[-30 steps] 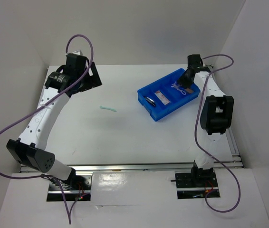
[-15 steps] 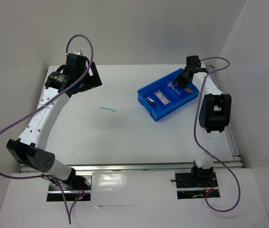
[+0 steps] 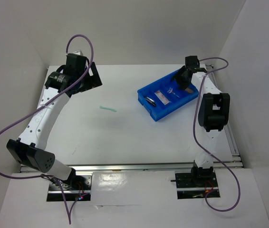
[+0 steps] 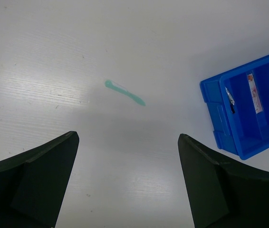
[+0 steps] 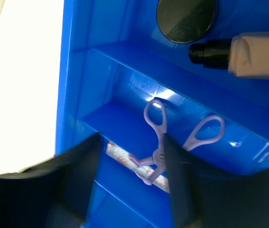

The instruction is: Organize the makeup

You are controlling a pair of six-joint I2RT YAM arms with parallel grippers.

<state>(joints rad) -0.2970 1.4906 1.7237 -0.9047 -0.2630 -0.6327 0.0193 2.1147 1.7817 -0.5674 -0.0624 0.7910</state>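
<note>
The mint-green stick lies alone on the white table, and in the left wrist view it is ahead of my open, empty left gripper. My right gripper is open over the blue bin. The purple looped piece lies across a divider between my fingers, close to the right finger. The clear pinkish packet lies under it. The round black pot and the tan cylinder with black end sit in the compartment beyond. A slim black tube lies in the bin's near-left compartment.
The bin's dividers and walls stand close around my right fingers. White enclosure walls stand behind and to the right of the table. My left gripper hovers at the far left of the table.
My right gripper has shifted slightly left over the bin, and the purple looped piece has shifted left with it. The left arm and the mint-green stick have not moved.
</note>
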